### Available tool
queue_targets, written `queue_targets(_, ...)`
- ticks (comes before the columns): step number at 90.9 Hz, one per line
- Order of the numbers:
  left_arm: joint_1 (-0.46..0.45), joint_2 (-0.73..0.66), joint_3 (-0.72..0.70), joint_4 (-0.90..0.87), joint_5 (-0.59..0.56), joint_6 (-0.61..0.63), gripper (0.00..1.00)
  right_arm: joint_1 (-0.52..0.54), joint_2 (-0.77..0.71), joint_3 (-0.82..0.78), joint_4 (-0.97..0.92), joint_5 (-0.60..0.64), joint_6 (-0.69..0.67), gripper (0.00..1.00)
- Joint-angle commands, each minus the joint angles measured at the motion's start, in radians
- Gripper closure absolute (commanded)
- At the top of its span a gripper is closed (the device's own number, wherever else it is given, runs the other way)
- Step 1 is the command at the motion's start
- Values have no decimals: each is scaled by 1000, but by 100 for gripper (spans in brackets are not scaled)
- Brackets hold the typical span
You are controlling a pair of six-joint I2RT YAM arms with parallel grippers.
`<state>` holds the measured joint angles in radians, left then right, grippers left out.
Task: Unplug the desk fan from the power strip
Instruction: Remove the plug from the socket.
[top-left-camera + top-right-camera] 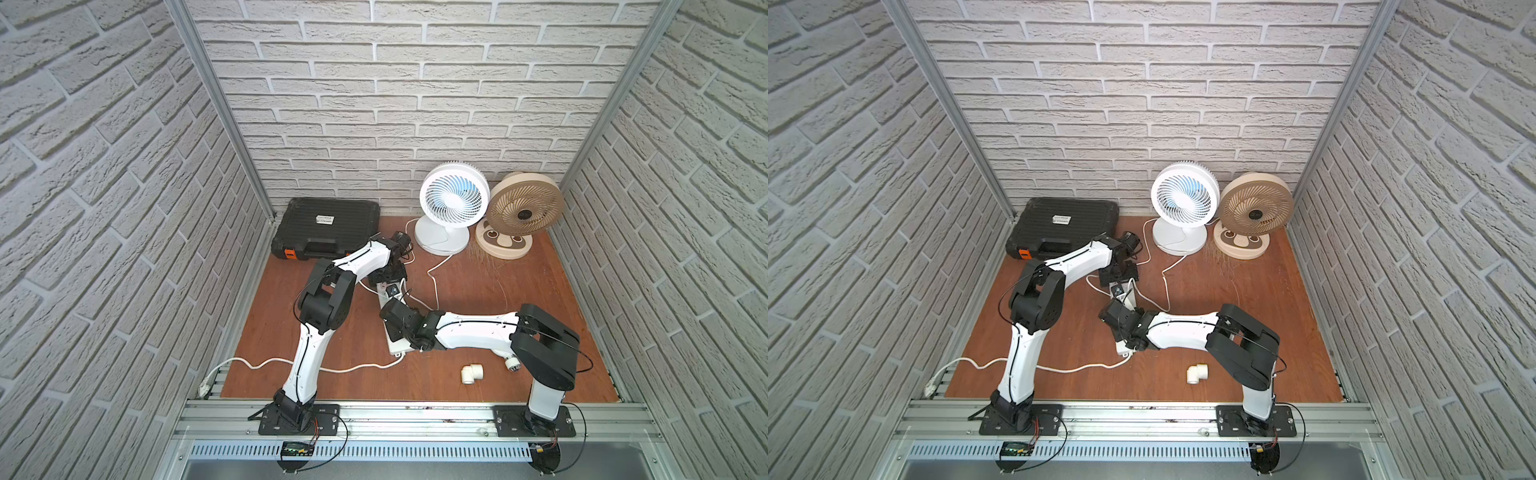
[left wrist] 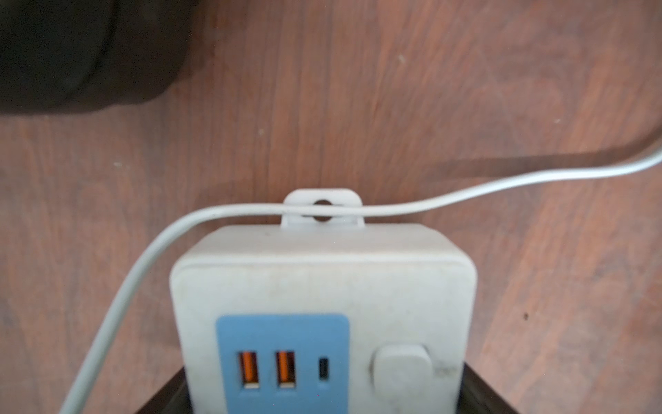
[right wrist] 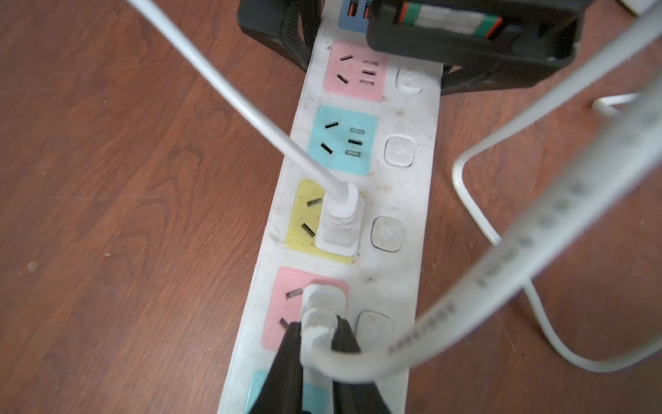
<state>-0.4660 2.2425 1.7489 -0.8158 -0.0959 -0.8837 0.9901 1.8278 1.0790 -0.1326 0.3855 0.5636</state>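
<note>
**Bracing and pulling: 2 arms on 1 strip.** The power strip (image 3: 394, 200) lies flat at the middle of the wooden table (image 1: 478, 332), its length running near to far. Its supply cord (image 1: 266, 363) trails off to the near left.

I have the left gripper (image 2: 324, 394) at the far end, by the blue USB panel (image 2: 283, 358). Its jaws sit against both long sides, clamped across the strip's width. I judge this pins the strip so it does not lift with the plug.

The right gripper (image 3: 318, 324) is closed tight on the white plug (image 3: 322, 301) in the nearer pink socket (image 3: 286, 297). Its fingers (image 3: 286, 358) pinch the plug's body rather than its flat cord (image 3: 519, 251), so a pull loads the housing, not the wire.

A 2nd plug (image 3: 340, 218) stands in the yellow socket just beyond. A white fan (image 1: 453, 199) and a beige fan (image 1: 525, 208) stand at the far right; I cannot trace which cord serves which.

The held plug looks fully seated, so extraction is not yet done. I judge the next move to be a straight pull away from the socket face, since a slanted pull could bend the prongs or drag the strip.
</note>
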Motion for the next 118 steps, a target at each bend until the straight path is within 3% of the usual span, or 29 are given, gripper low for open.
queue_targets(1, -6, 118, -71, 81, 117, 19, 100, -65, -48, -61, -3, -14, 52, 97)
queue_targets(44, -11, 119, -68, 79, 118, 19, 100, -89, -63, -76, 1, -48, 77, 97)
queue_targets(92, -18, 124, -67, 86, 122, 15, 100, 31, 21, 72, -145, 184, -49, 97)
queue_targets(118, -18, 124, -71, 90, 124, 14, 100, 50, 40, 92, -146, 203, -74, 97)
